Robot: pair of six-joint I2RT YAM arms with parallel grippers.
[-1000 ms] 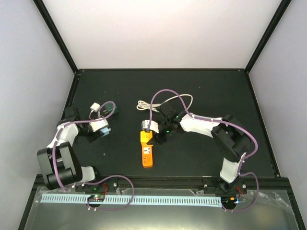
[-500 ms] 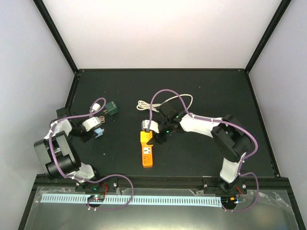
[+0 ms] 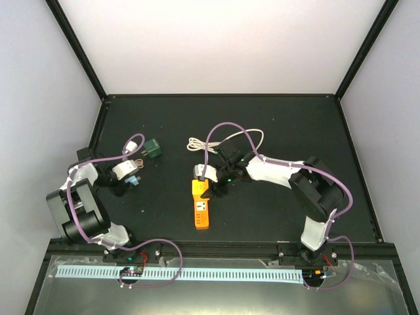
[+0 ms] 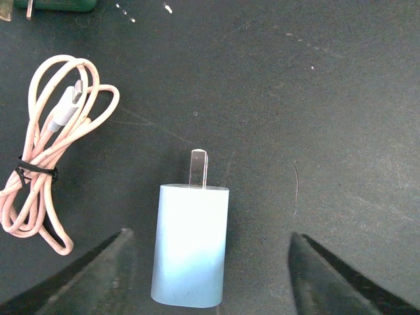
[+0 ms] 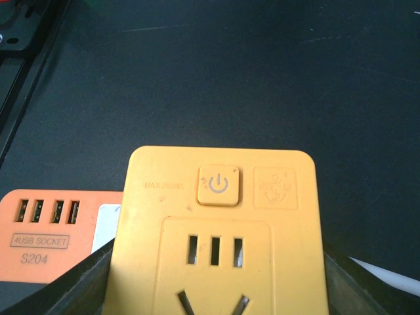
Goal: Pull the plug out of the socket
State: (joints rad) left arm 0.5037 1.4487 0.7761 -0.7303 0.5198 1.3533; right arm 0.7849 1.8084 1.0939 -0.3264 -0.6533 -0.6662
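On the dark bench (image 3: 289,125), lowest in the centre of the overhead view, lies the orange socket (image 3: 201,209), its long side running up the frame. My right end effector (image 3: 211,184) reaches in from the right onto the upper end of that block and is spread wide around it. In the right wrist view the socket's face, with its power button and pin slots, fills the lower middle, and my dark fingers (image 5: 374,289) lie against both of its sides. At the lower left of that view a deeper orange face shows four USB slots and the print "4USB SOCKET S204". No plug sits in the pin slots I can see. In the overhead view a thin cream cord (image 3: 197,146) curls away toward the upper middle. At the left of the overhead view my left end effector (image 3: 131,177) is spread wide and grips nothing. In the left wrist view a pale blue charger (image 4: 190,252) lies flat between the fingers, apart from both, prongs pointing up the frame. A coiled cable (image 4: 52,151) lies at the left of that view, and a dark green cube (image 3: 153,148) lies beyond it.
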